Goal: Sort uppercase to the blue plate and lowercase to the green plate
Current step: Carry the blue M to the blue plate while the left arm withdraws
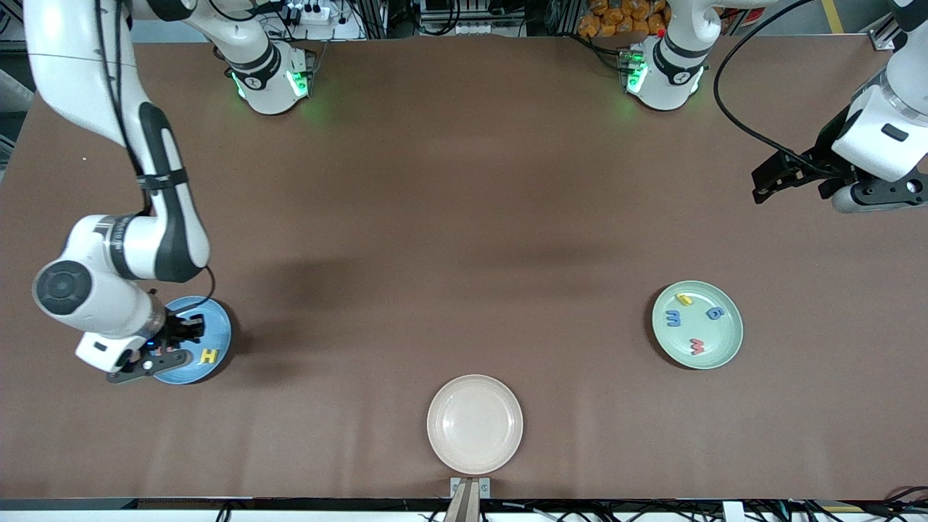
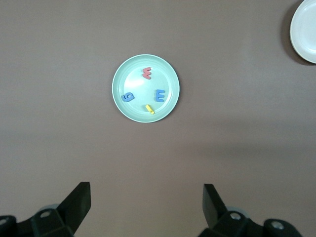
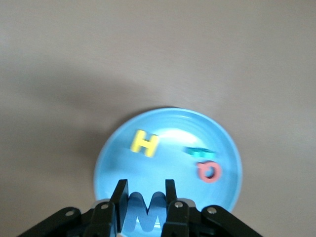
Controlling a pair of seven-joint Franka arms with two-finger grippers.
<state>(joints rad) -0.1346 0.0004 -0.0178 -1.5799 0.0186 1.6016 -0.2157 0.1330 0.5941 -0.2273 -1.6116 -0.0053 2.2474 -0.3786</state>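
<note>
Robotics lab: brown-covered table (image 1: 464, 217), bolted arm bases, power strip (image 1: 312, 11), cable tangle at edge.

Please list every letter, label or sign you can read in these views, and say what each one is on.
"H": yellow foam letter lying on the blue plate.
"Q": red letter, same plate.
"M": blue letter between the right tool's fingers, over that plate.
"m", "w": green plate.
Other letters: unreadable.
No printed labels.

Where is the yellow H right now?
The yellow H lies on the blue plate at the right arm's end of the table, beside the right gripper, which holds the blue M.
</note>
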